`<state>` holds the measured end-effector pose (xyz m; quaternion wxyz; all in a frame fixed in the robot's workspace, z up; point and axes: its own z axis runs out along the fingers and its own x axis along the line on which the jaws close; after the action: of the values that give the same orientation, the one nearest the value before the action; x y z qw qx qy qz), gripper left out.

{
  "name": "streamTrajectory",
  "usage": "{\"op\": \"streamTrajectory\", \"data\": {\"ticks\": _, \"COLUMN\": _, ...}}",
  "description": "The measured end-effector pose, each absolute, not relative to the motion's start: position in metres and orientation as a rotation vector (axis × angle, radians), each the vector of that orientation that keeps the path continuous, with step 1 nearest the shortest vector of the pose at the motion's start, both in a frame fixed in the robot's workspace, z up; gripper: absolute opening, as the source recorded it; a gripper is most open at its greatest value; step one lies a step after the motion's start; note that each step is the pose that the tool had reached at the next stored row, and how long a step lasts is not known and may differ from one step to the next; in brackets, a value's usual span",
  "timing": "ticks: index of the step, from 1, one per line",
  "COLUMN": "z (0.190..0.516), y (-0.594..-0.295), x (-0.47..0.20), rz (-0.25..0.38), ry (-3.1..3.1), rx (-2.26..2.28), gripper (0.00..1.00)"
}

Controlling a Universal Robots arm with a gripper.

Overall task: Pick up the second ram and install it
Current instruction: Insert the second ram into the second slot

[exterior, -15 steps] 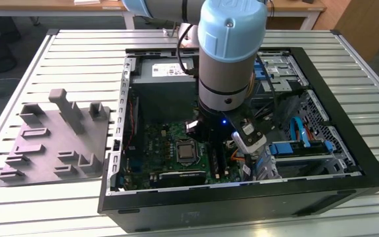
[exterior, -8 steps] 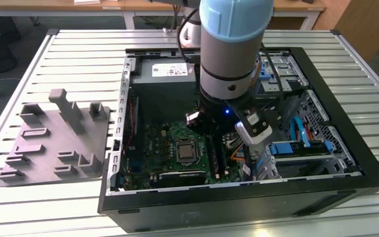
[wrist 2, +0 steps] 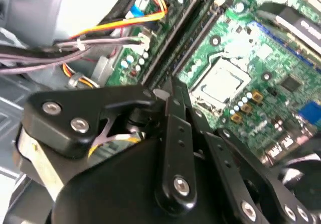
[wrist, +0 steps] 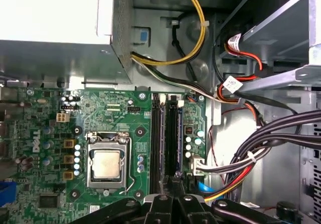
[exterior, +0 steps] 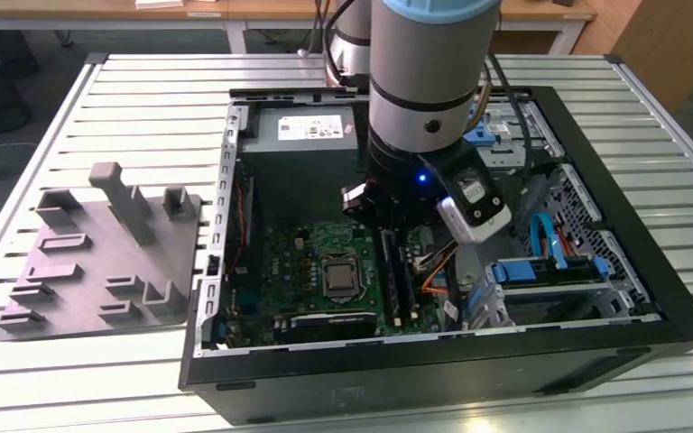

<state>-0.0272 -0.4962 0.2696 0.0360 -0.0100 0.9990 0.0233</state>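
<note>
My gripper (exterior: 367, 215) hangs inside the open computer case, low over the green motherboard (wrist: 115, 113). In both wrist views its fingertips sit together over one end of the two long black memory slots (wrist: 164, 133) (wrist 2: 185, 33). The black fingers (wrist 2: 173, 103) look shut, and no blue-green strip shows between them. I cannot tell the second ram apart from the slots. In the exterior view the slots (exterior: 389, 275) run out from under the gripper, beside the processor socket (exterior: 340, 275).
The grey power supply (exterior: 304, 135) fills the case's far end. Bundled cables (wrist: 261, 153) and a drive cage (exterior: 551, 271) crowd the side of the slots away from the socket (wrist: 106, 163). A grey fixture plate (exterior: 100, 262) with upright holders lies outside the case at the exterior view's left.
</note>
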Motion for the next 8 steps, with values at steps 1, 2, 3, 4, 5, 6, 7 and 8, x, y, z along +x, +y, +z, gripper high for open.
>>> {"op": "streamTrajectory", "data": {"ticks": 1, "z": 0.2696, "y": -0.4962, "x": -0.0272, "rz": 0.072, "ry": 3.069, "rx": -0.031, "gripper": 0.1}}
{"op": "streamTrajectory", "data": {"ticks": 2, "z": 0.2697, "y": -0.4962, "x": -0.0272, "rz": 0.071, "ry": 3.069, "rx": -0.031, "gripper": 0.1}}
{"op": "streamTrajectory", "data": {"ticks": 3, "z": 0.2698, "y": -0.4962, "x": -0.0272, "rz": 0.071, "ry": 3.069, "rx": -0.031, "gripper": 0.1}}
{"op": "streamTrajectory", "data": {"ticks": 4, "z": 0.2698, "y": -0.4962, "x": -0.0272, "rz": 0.071, "ry": 3.069, "rx": -0.031, "gripper": 0.1}}
{"op": "streamTrajectory", "data": {"ticks": 5, "z": 0.2698, "y": -0.4962, "x": -0.0272, "rz": 0.071, "ry": 3.069, "rx": -0.031, "gripper": 0.1}}
{"op": "streamTrajectory", "data": {"ticks": 6, "z": 0.2698, "y": -0.4962, "x": -0.0272, "rz": 0.071, "ry": 3.069, "rx": -0.031, "gripper": 0.1}}
{"op": "streamTrajectory", "data": {"ticks": 7, "z": 0.2698, "y": -0.4962, "x": -0.0272, "rz": 0.071, "ry": 3.069, "rx": -0.031, "gripper": 0.1}}
{"op": "streamTrajectory", "data": {"ticks": 8, "z": 0.2698, "y": -0.4962, "x": -0.0272, "rz": 0.071, "ry": 3.069, "rx": -0.031, "gripper": 0.1}}
